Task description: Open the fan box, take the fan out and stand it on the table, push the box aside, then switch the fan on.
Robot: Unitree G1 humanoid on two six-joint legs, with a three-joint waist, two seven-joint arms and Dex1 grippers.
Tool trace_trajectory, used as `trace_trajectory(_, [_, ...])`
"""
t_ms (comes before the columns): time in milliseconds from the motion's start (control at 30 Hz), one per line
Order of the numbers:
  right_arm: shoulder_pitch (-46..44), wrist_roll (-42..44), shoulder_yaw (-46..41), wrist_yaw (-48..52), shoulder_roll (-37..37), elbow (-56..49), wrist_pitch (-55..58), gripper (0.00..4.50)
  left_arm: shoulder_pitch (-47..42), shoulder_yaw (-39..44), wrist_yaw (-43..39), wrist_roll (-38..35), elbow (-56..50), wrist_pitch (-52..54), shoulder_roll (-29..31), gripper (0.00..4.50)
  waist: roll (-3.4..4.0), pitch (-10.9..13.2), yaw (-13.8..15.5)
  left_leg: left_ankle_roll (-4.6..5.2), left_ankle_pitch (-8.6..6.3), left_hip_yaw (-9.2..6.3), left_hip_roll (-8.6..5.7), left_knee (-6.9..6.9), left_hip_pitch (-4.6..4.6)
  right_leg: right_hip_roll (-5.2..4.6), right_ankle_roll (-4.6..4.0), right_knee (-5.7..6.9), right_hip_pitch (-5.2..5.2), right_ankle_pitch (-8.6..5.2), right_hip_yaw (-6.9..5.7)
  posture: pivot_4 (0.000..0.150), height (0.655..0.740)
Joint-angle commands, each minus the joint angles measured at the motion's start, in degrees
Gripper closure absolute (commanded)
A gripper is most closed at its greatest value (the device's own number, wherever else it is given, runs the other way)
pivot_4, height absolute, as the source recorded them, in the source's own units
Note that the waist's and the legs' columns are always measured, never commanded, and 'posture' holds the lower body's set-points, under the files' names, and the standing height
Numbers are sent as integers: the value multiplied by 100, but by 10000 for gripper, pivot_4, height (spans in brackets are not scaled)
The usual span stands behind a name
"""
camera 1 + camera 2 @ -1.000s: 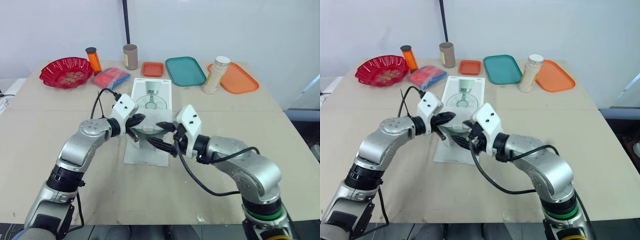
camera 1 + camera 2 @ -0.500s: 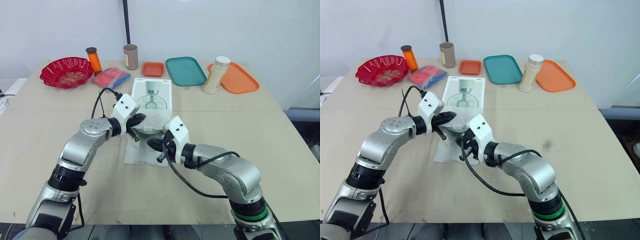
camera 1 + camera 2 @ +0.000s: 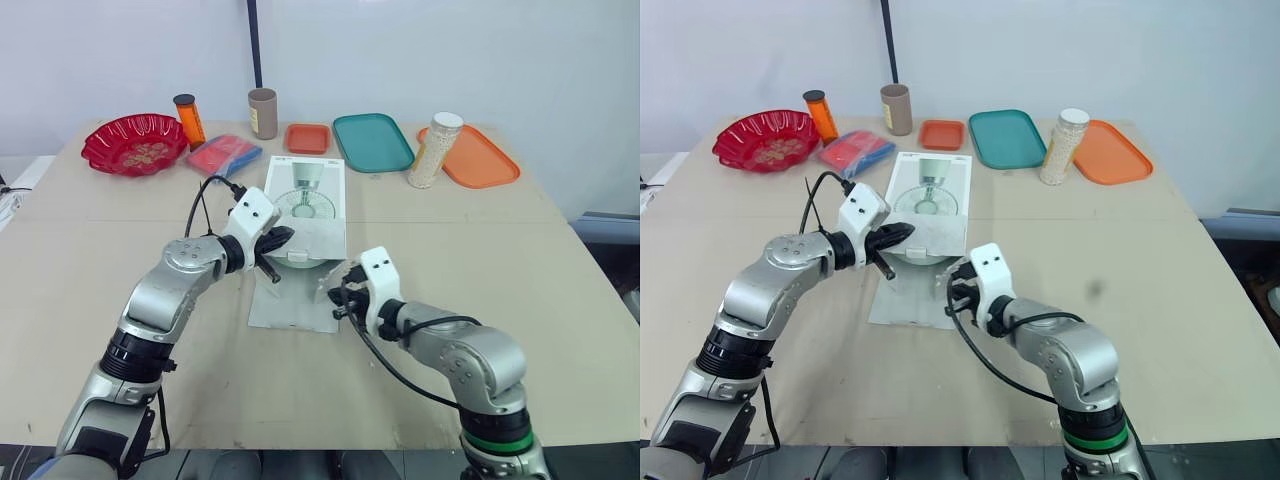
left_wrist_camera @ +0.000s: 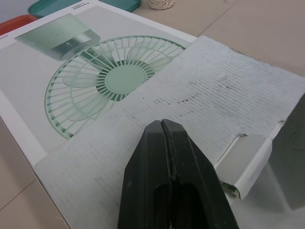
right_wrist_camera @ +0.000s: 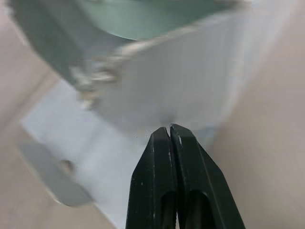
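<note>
Left wrist view: the left gripper (image 4: 164, 123) is seen with its two black fingers pressed together and nothing caught between them. Its tips are laid on the grey inner face of the lid flap (image 4: 224, 90), which is folded back over the fan box (image 3: 305, 185). The box lies flat at the middle of the table (image 3: 560, 270), its long side running toward the far edge. The right gripper (image 5: 169, 128) is likewise closed and empty, its tips set against the box's open near end, by its right corner. A pale green shape inside that end is possibly the fan (image 5: 143, 14); it is judged not yet taken out. For a clean opening, the flap should be pinned back by the left gripper while the right fingers are parted and slid into the mouth, with the box steadied against sliding. A green fan picture (image 4: 112, 78) is printed on the lid; the small lettering beside it cannot be read.
</note>
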Motion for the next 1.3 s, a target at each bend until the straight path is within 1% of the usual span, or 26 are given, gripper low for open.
trace_trajectory(33, [-91, 213, -220, -32, 77, -741, 400, 44554, -65, 42, 8, 29, -19, -32, -63, 45000, 0, 0, -1, 0, 0, 0, 0, -1, 0, 0, 0, 0, 0, 0, 0, 1500, 7400])
trace_trajectory(100, [-91, 337, -330, 51, 24, -982, 654, 44554, -84, 48, 8, 33, -8, -33, -80, 45000, 0, 0, -4, 0, 0, 0, 0, -1, 0, 1, 0, 0, 0, 0, 1, 1500, 7400])
trace_trajectory(167, [-128, 623, -463, 381, -265, -1378, 834, 44554, -103, 64, -6, 38, 8, -39, -80, 45000, 1, 1, -3, 0, 0, -1, 0, -2, 0, 1, 1, 0, 0, 0, 0, 1500, 7400])
trace_trajectory(233, [-415, 740, -669, 496, -361, -1504, 819, 44554, -102, 72, -29, 44, 26, -53, -75, 45000, 1, 1, -1, 0, 0, 0, -2, -2, -2, -1, 2, -2, 1, -1, 0, 1500, 7400])
trace_trajectory(300, [-804, 771, -755, 524, -421, -1451, 775, 44554, -95, 72, -44, 54, 42, -68, -75, 45000, 2, 1, -12, 0, 0, 0, -2, -1, -1, -1, 2, -1, 0, -1, 0, 1500, 7400])
trace_trajectory(400, [-1299, 769, -626, 529, -370, -1215, 732, 44554, -104, 62, -43, 67, 75, -96, -102, 45000, 3, 1, -10, 2, 1, -1, 0, -4, 5, 5, 0, 1, 1, 0, 1, 1500, 7400])
trace_trajectory(467, [-1487, 755, -508, 506, -218, -1000, 694, 44554, -109, 71, -22, 73, 84, -112, -125, 45000, 3, 1, -9, 2, 1, 0, 0, -7, 2, 4, 0, -1, -2, 0, 3, 1500, 7400])
trace_trajectory(567, [-1605, 582, -69, 530, -182, -598, 382, 44554, -99, 72, 9, 95, 96, -144, -156, 45000, 3, 1, -8, 2, 1, 0, 0, -7, 1, 2, 0, -2, -2, 0, 2, 1500, 7400])
trace_trajectory(633, [-1599, 543, 142, 606, -190, -373, 206, 44554, -70, 80, 35, 92, 52, -122, -174, 45000, 3, 1, -7, 2, 1, 1, 0, -7, 0, 1, 0, -2, -2, 0, 2, 1500, 7400])
trace_trajectory(767, [-1431, 423, 534, 885, -544, -10, -101, 44554, 10, 142, 93, 87, -38, -95, -167, 45000, 3, 1, -8, 2, 1, 0, -1, -5, 0, 0, 0, -2, -2, 0, 1, 1500, 7400])
trace_trajectory(900, [-1201, 347, 590, 1020, -904, 59, -233, 44554, 39, 155, 132, 90, -84, -93, -179, 45000, 3, 1, -6, 2, 1, 2, -1, -5, -1, -1, 1, -3, -2, -1, 3, 1500, 7400])
trace_trajectory(1067, [-817, 552, 255, 1028, -1198, -432, 131, 44554, 84, 148, 176, 77, -122, -92, -220, 45000, 2, 0, 3, 2, 1, -1, -1, -4, 1, 0, 1, -1, 1, 0, 0, 1500, 7400])
trace_trajectory(1300, [-520, 494, 28, 776, -1398, -792, 493, 44554, 14, 109, 139, 85, 1, -201, -327, 45000, 1, -1, 4, 2, 1, 0, -2, -3, 2, 0, 2, -2, 3, -1, 2, 1500, 7400])
